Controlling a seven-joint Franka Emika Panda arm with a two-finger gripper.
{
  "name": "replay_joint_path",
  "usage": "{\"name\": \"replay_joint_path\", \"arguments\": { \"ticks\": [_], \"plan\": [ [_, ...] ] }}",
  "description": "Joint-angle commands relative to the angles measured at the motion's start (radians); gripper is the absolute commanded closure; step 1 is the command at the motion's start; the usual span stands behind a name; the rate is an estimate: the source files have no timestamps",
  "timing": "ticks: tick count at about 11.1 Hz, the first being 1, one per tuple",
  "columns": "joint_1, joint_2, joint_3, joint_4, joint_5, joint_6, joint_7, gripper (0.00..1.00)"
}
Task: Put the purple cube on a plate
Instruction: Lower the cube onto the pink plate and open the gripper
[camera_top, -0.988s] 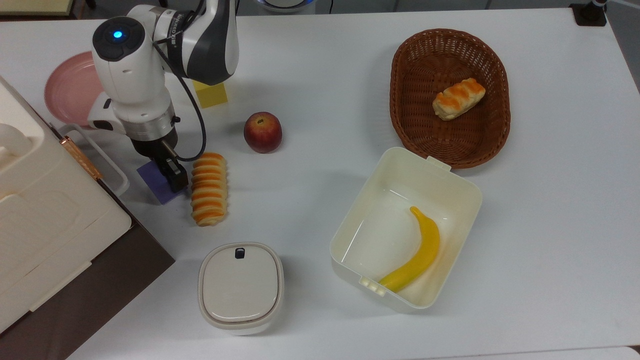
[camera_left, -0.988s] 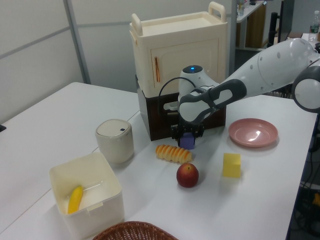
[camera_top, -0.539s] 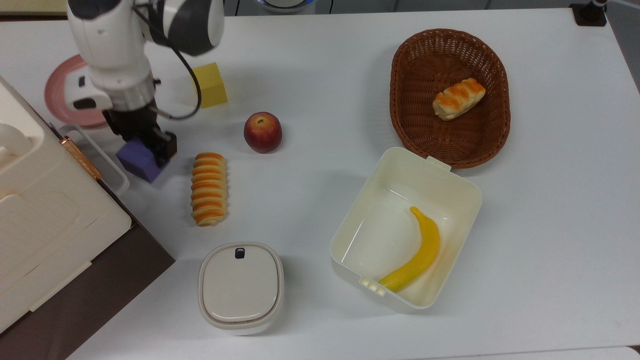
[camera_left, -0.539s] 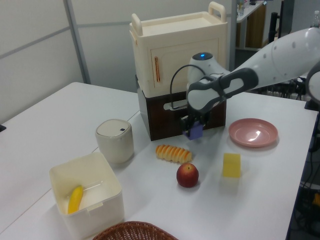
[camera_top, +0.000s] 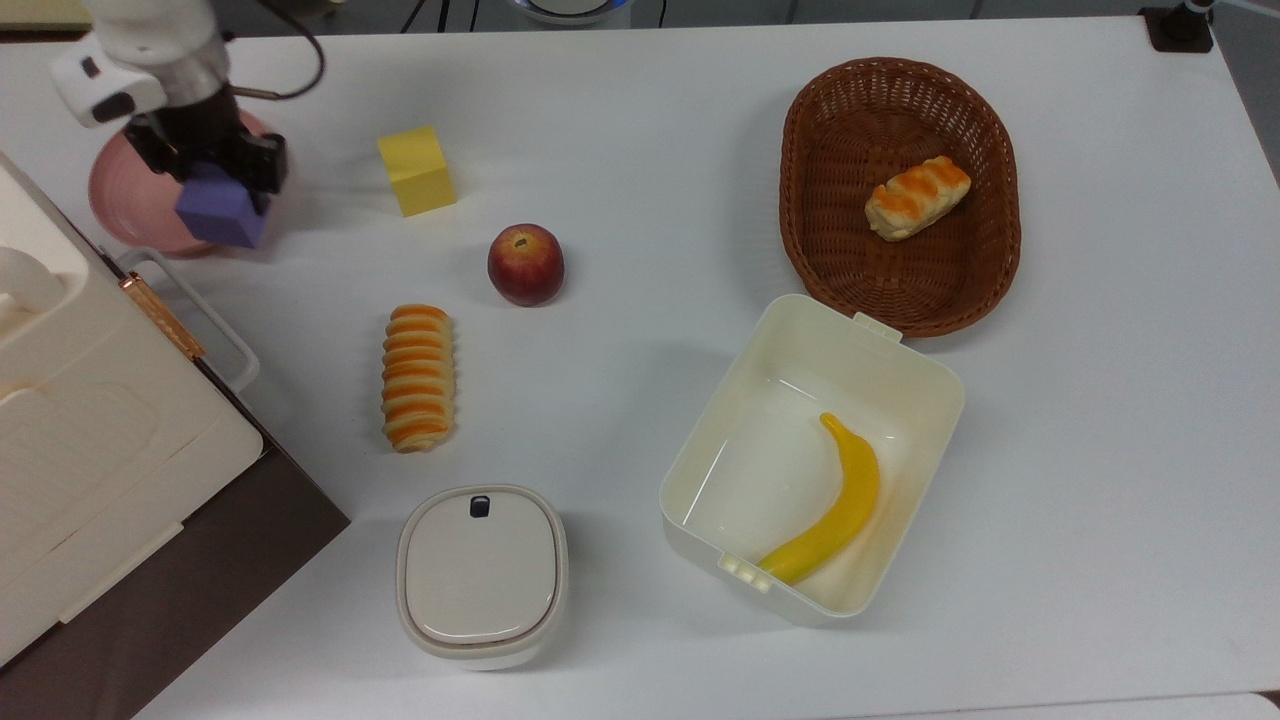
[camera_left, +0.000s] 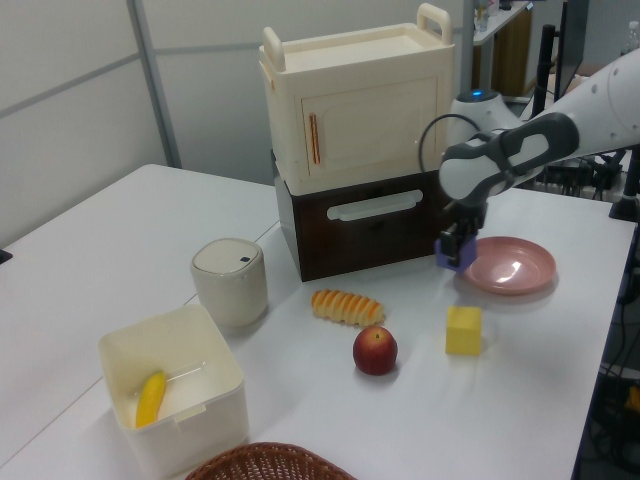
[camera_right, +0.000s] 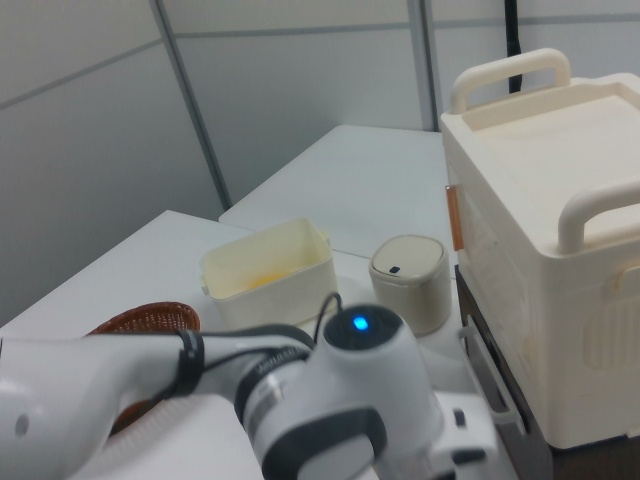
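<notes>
1. White tabletop (camera_top: 640, 130); pink plate (camera_top: 115, 195) near its far-left corner in the top view.
2. Gripper (camera_top: 205, 165) clamped on purple cube (camera_top: 220, 212), held clear of the table.
3. Cube hangs over the plate's rim, on the side facing the long bread roll.

Purple cube (camera_top: 218, 212): matt, plain faces. Plate (camera_left: 512, 265): glossy pink glaze. Basket (camera_top: 830, 180): woven brown wicker. Counter (camera_top: 640, 150): smooth, matt white.

purple cube (camera_top: 220, 212) aloft, tilted, over pink plate (camera_top: 120, 200) edge
</notes>
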Motion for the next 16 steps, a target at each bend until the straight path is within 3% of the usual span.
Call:
{"name": "replay_joint_path", "arguments": {
  "ticks": [1, 2, 3, 4, 5, 8, 9, 12, 16],
  "plan": [
    [-0.116, -0.029, 0.004, -0.036, -0.002, -0.022, -0.206, 0.5],
    [-0.14, -0.022, 0.004, -0.034, -0.002, -0.022, -0.235, 0.49],
    [-0.151, -0.011, 0.004, -0.034, -0.002, -0.022, -0.24, 0.4],
    [-0.151, 0.0, 0.002, -0.034, -0.002, -0.022, -0.24, 0.04],
    [-0.151, 0.009, 0.002, -0.033, -0.002, -0.022, -0.237, 0.0],
    [-0.145, 0.0, 0.005, -0.016, 0.003, -0.057, -0.223, 0.0],
    [-0.129, -0.002, 0.008, 0.034, 0.007, -0.128, -0.214, 0.0],
    [-0.017, -0.008, 0.008, 0.167, 0.001, -0.286, -0.069, 0.0],
    [0.176, -0.034, 0.008, 0.213, -0.002, -0.302, 0.179, 0.0]
  ]
}}
